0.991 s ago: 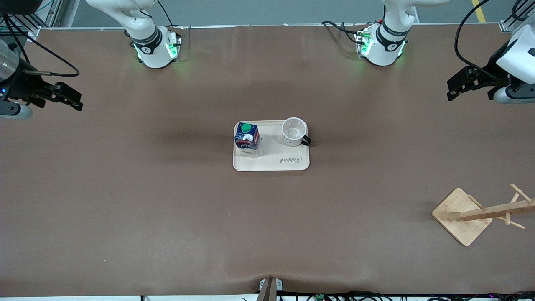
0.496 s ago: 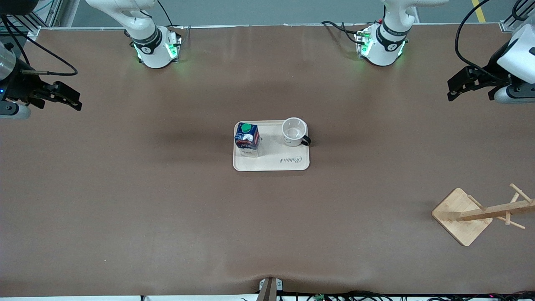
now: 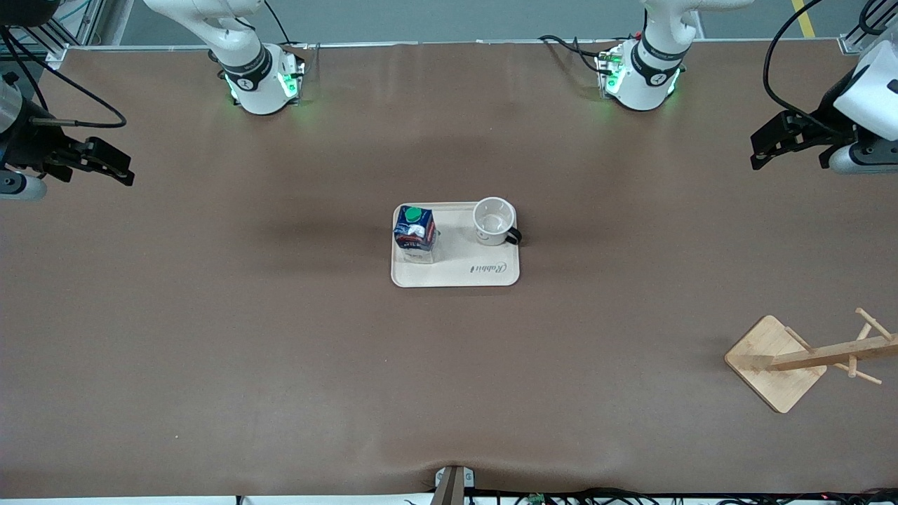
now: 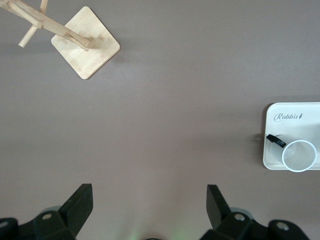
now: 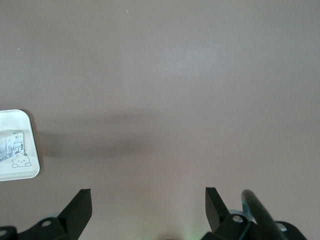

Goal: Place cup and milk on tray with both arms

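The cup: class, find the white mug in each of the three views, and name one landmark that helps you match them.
Front view: the cup stands on the tray, beside the milk, toward the left arm's end.
Left wrist view: the cup shows at the picture's edge, on the tray's corner.
Right wrist view: not in it.
Shared landmark: the tray, seen in all three.

The wooden stand [image 3: 807, 358] runs off the front view's edge at the left arm's end of the table, so its pegs are only partly seen, and in the left wrist view its post is also cut short. The tray [image 5: 20, 172] shows only one end in the right wrist view, and the carton [image 5: 11, 144] on it shows only its pale lower part. The cup [image 3: 493, 221] hides part of the tray beneath it, and its face cannot be made out.
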You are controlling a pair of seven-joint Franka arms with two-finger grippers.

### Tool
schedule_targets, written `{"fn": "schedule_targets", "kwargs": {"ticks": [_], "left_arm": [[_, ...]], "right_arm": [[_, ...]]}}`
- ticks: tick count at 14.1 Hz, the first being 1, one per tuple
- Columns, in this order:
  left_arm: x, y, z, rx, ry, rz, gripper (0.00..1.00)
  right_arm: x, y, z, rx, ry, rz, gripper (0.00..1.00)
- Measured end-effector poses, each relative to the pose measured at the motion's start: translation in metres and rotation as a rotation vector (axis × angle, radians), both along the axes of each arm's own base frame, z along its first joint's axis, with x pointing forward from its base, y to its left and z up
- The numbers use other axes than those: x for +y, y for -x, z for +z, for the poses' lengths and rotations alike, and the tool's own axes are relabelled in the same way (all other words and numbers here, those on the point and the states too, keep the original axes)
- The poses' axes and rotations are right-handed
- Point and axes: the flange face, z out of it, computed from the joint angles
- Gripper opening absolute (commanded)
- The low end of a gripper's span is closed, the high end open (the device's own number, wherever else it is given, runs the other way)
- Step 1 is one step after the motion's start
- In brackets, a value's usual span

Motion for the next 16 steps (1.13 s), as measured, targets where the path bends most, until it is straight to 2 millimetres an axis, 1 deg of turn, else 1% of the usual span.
{"fn": "schedule_targets", "kwargs": {"ticks": [8, 10, 13, 14, 16], "left_arm": [[0.000, 0.000, 0.000, 0.000, 0.000, 0.000, 1.00], [0.000, 0.000, 0.000, 0.000, 0.000, 0.000, 1.00], [0.000, 0.000, 0.000, 0.000, 0.000, 0.000, 1.00], [0.000, 0.000, 0.000, 0.000, 0.000, 0.000, 1.00], [0.000, 0.000, 0.000, 0.000, 0.000, 0.000, 1.00]], "right_arm": [[-0.003, 0.000, 0.000, 0.001, 0.000, -0.004, 1.00], [-0.010, 0.000, 0.000, 0.005, 0.000, -0.019, 1.00], [-0.031, 0.003, -0.002, 0.028, -0.001, -0.054, 1.00], [-0.036, 0.004, -0.003, 0.033, -0.002, -0.060, 1.00], [-0.037, 0.005, -0.002, 0.035, -0.002, -0.063, 1.00]]}}
